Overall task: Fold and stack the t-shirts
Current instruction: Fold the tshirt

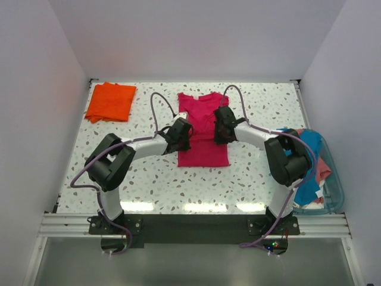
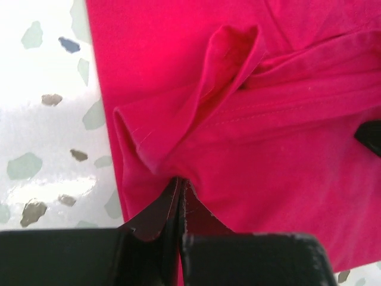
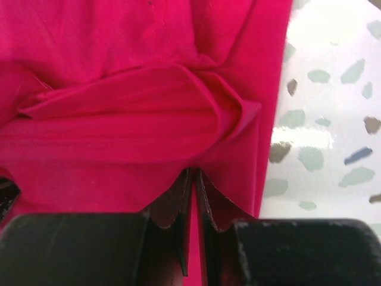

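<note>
A magenta-red t-shirt (image 1: 203, 150) lies flat mid-table, collar toward the back, its sides folded inward. My left gripper (image 1: 179, 134) sits at the shirt's left edge, shut, with a bunched fold of the cloth (image 2: 178, 119) just beyond its tips (image 2: 180, 181). At the right edge my right gripper (image 1: 222, 127) is shut too, a strip of the same cloth (image 3: 149, 119) showing between its fingers (image 3: 194, 173). An orange t-shirt (image 1: 111, 101) rests folded at the back left. Teal-blue (image 1: 309, 146) and salmon-pink (image 1: 325, 169) t-shirts lie crumpled in the tub.
A clear blue-rimmed plastic tub (image 1: 337, 196) stands at the table's right edge beside the right arm's elbow. Speckled tabletop (image 1: 155, 185) shows around the magenta shirt. White walls close in the back and both sides.
</note>
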Available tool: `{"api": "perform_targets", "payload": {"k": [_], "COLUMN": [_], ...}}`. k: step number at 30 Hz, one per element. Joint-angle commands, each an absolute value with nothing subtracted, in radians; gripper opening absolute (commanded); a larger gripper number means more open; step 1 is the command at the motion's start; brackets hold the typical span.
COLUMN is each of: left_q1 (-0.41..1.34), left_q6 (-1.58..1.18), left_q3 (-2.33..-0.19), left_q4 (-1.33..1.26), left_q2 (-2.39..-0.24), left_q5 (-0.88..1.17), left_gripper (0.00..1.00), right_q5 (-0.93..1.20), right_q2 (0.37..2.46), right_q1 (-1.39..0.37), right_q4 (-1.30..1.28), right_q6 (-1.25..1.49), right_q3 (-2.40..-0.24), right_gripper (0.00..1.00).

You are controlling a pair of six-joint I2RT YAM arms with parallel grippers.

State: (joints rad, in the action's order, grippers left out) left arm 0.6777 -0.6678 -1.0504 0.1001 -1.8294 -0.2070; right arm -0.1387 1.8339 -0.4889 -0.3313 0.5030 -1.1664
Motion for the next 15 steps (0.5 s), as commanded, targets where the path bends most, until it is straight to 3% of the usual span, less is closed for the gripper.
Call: {"api": "perform_targets", "payload": {"k": [1,15], "left_q1": [0.667,0.568], "left_q6": [-0.644,-0.584], "left_q3": [-1.143,-1.350], "left_q4": [0.109,0.132], "left_q2": [-1.859,-1.985], "left_q5": [-0.222,-0.201], "left_gripper": [0.05,0.20], "right_q5": [-0.163,-0.123], "right_q2": [1.876,1.993], "right_q1": [-0.486,-0.410], "right_q4": [-0.331,-0.357], "right_q6": [0.480,0.494], "right_q3": [-1.265,-1.414], "right_gripper": [0.11,0.11]}}
